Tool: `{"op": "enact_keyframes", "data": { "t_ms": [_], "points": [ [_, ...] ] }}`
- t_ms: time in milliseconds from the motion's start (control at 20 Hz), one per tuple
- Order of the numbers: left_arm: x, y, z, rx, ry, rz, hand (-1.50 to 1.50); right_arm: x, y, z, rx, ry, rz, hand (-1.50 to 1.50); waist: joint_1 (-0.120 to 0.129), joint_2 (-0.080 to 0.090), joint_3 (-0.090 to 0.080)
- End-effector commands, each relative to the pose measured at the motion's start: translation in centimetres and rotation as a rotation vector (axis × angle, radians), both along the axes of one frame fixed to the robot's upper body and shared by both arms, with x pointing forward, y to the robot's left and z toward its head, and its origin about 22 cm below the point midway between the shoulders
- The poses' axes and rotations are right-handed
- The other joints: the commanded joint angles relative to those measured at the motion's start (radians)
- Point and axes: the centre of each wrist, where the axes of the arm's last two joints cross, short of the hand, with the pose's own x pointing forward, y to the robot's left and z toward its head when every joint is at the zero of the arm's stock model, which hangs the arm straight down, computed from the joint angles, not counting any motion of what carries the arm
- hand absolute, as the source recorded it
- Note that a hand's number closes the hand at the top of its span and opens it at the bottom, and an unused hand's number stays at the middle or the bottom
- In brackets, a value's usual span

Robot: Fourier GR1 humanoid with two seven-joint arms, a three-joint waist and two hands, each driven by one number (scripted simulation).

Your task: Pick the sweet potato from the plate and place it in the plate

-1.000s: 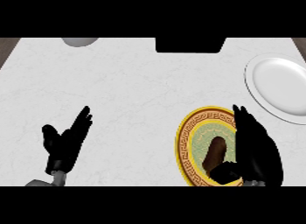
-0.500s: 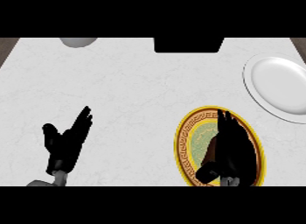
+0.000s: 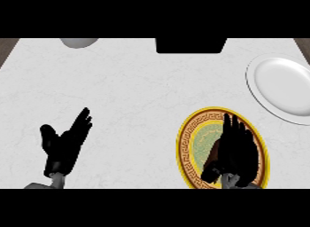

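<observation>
Roughly, left to right:
left hand: at 8 o'clock on the counter, fingers straight and spread, pointing toward 1 o'clock, holding nothing, resting near the lower edge.
counter: white marbled top, fills the view.
grey round object: at 11 o'clock, cut off by the top edge, cannot tell what it is.
black block: at 12 o'clock on the far edge.
gold-rimmed plate: at 5 o'clock, green patterned centre.
sweet potato: brown, on the gold-rimmed plate, mostly hidden under the right hand.
right hand: laid over the sweet potato, fingers toward 12 o'clock; cannot tell whether it grasps it.
white plate: at 2 o'clock, apart from the gold-rimmed plate.
</observation>
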Motion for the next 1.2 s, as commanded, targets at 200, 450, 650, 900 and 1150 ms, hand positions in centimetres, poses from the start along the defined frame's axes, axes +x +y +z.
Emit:
{"op": "enact_keyframes", "data": {
  "t_ms": [200,450,650,900,1150],
  "points": [
    [0.1,-0.6,0.4,-0.001,0.022,-0.015,0.00,1.0,-1.1,-1.8,-0.028,0.134,-0.082,-1.50,0.000,0.003,-0.002],
    [-0.7,0.2,-2.4,-0.004,0.041,0.020,0.00,-0.2,-0.9,-2.9,-0.059,0.249,-0.013,1.50,-0.005,0.004,-0.003],
    [-1.3,-0.2,-1.3,0.004,0.028,-0.014,0.00,1.1,-0.3,-3.3,-0.119,0.206,0.009,1.50,0.001,0.003,-0.002],
    [0.3,1.2,-0.2,-0.015,0.028,-0.002,0.00,0.2,-1.1,-4.9,-0.143,0.178,0.027,1.50,-0.002,0.003,-0.002],
    [0.5,-2.2,-0.5,-0.012,0.009,-0.055,0.00,9.0,0.4,0.4,-0.025,-0.050,-0.184,1.50,0.054,0.023,-0.001]
  ]
}}
